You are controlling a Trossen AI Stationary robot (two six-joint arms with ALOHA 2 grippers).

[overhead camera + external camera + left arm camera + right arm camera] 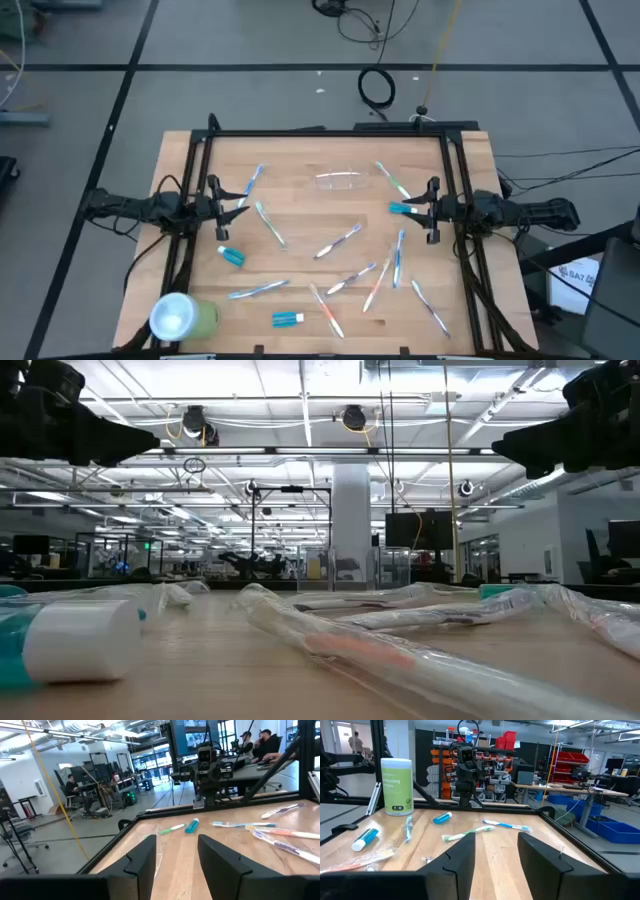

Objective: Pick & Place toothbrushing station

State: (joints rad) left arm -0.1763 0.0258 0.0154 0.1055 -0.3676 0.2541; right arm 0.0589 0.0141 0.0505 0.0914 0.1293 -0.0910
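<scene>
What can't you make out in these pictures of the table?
Clear cup: high view, only a faint outline; upright or lying down, cannot tell.
Wrapped toothbrush: low view, blurred, too close to the camera.
Toothpaste tube: low view, cut off by the left edge.
Wipes canister: right wrist view, the label's small print is too small to read.
</scene>
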